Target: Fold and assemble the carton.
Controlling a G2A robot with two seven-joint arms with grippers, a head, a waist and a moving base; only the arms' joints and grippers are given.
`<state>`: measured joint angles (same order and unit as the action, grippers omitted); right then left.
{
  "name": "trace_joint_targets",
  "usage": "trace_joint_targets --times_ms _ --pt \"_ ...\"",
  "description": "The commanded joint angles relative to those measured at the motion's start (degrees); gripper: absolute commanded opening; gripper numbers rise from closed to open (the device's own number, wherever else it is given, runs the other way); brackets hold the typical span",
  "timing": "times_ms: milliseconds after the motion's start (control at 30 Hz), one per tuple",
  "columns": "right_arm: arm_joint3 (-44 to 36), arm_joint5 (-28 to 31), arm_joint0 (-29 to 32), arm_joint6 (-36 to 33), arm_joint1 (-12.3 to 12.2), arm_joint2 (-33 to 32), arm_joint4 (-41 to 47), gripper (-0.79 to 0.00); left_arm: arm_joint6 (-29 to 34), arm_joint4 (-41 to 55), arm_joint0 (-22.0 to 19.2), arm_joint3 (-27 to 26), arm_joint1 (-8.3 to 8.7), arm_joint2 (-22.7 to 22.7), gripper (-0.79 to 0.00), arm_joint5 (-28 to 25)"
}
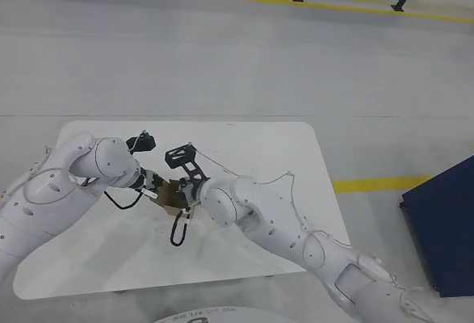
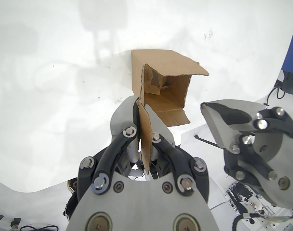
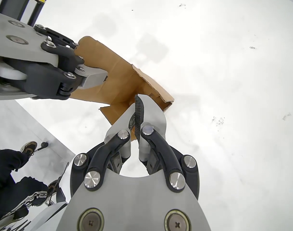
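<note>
A small brown carton (image 1: 169, 194) is held just above the white table (image 1: 261, 153), between the two arms. In the left wrist view the carton (image 2: 165, 73) lies on its side with its open end facing the camera, and several flaps stick out. My left gripper (image 2: 142, 111) is shut on one side flap, edge-on between its fingers. My right gripper (image 3: 138, 99) is shut with nothing between its pads, and its tip is close beside the carton (image 3: 117, 82). From the left wrist, the right gripper (image 2: 204, 105) stands a short gap away from the bottom flap.
A dark blue box (image 1: 463, 218) stands on the floor to the right of the table. A black cable loop (image 1: 178, 230) hangs under the right wrist. The rounded table edge is well away from the near side of the carton.
</note>
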<state>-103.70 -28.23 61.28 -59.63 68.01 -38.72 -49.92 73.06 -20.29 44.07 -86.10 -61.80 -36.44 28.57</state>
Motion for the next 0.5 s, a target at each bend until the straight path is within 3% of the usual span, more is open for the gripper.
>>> trace_joint_targets --times_ms 0,133,200,267,333,433,467 --pt "1.5 -1.7 -2.0 -1.6 1.0 1.8 -0.4 -0.785 0.0 0.0 0.0 0.0 0.00 0.0 -0.785 0.0" --pt "4.6 -3.5 -5.3 -4.5 2.4 3.1 0.1 -0.785 0.0 0.0 0.0 0.0 0.00 0.0 -0.785 0.0" --pt "5.9 -3.8 -6.1 -5.4 2.8 3.1 0.4 -0.785 0.0 0.0 0.0 0.0 0.00 0.0 -0.554 0.0" --pt "7.5 -3.8 -6.5 -5.7 3.2 3.2 0.9 -0.785 0.0 0.0 0.0 0.0 0.00 0.0 -0.409 0.0" --pt "8.5 -4.3 -6.9 -5.5 4.0 4.4 1.5 -0.785 -2.7 0.3 2.2 0.7 0.55 -1.1 -0.179 -2.8" --pt "10.7 -4.9 -8.1 -5.6 5.0 5.2 2.5 -0.785 -3.7 1.3 4.6 -0.8 1.62 -4.0 -0.003 -5.3" --pt "11.4 -5.0 -8.4 -5.6 5.2 5.4 2.8 -0.785 -3.6 1.7 5.3 -1.3 2.00 -4.9 0.000 -6.1"
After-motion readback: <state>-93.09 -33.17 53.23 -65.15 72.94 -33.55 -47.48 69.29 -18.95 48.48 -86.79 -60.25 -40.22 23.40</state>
